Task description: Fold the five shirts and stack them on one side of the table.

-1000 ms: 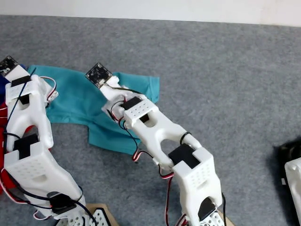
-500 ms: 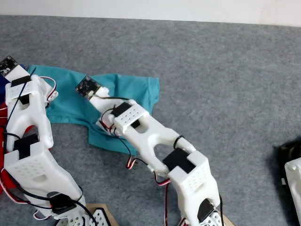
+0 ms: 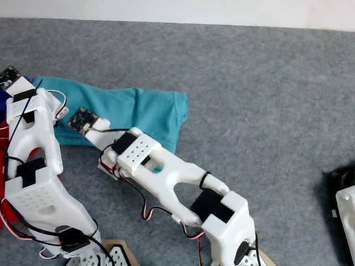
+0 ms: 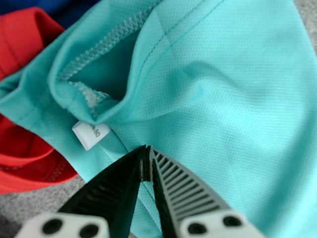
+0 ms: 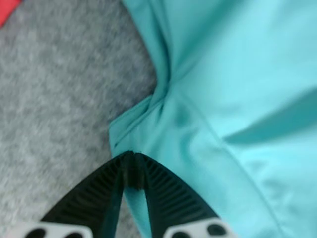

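Observation:
The teal shirt (image 3: 150,111) lies on the grey carpet at the left, its lower part drawn in under the right arm (image 3: 138,158), which stretches across it. My right gripper (image 5: 132,171) is shut on a bunched edge of the teal shirt (image 5: 237,99), just above the carpet. The left arm (image 3: 28,122) stands at the far left. My left gripper (image 4: 148,166) is shut on the teal shirt (image 4: 223,99) close to its collar and white label (image 4: 90,134). A red shirt (image 4: 20,34) and a blue shirt (image 4: 49,5) lie beside the collar.
Grey carpet (image 3: 266,83) covers the table and is bare to the right of the shirt. A black object (image 3: 338,177) and a white one (image 3: 346,210) sit at the right edge. Red cloth (image 3: 3,194) and blue cloth (image 3: 3,100) peek out behind the left arm.
The right arm has swung left and toward the near edge, pulling the teal shirt's lower flap with it, so the shirt looks narrower. The left arm has stayed still.

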{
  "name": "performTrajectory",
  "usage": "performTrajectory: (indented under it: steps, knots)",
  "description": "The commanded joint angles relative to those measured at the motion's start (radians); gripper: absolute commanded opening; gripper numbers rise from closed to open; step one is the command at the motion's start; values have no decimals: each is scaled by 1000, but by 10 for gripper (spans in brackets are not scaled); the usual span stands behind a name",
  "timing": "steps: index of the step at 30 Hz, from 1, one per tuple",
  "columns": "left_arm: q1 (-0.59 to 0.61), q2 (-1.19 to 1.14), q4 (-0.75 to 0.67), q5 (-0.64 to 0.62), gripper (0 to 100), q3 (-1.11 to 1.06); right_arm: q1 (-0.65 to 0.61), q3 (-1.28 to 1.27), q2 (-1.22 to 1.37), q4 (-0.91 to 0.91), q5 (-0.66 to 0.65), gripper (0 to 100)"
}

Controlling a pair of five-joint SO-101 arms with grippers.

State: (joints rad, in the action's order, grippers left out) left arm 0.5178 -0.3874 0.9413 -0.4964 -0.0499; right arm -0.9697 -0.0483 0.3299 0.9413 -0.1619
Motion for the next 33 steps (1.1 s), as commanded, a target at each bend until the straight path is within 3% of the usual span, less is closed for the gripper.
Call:
performTrajectory:
  steps: [1, 12, 17, 19, 22, 25, 28, 33]
  knots:
    - [-22, 10, 6, 2, 7, 42, -18, 27, -65, 25, 14, 8]
    - [-22, 15, 15, 5, 7, 77, 110, 119, -136, 25, 14, 8]
    - [12, 102, 203, 8, 7, 220, 143, 85, -226, 101, 21, 8]
    - [16, 143, 264, 21, 7, 243, 127, 24, -317, 128, 64, 8]
    - [16, 193, 338, 138, 7, 245, 87, -143, -489, 111, 60, 18]
    - [30, 211, 385, 207, 7, 223, 28, -357, -645, 59, 32, 111]
    - [70, 211, 354, 207, 7, 162, 12, -553, -719, -30, 9, 183]
    - [101, 211, 235, 206, 7, 18, 21, -654, -696, -110, 8, 183]
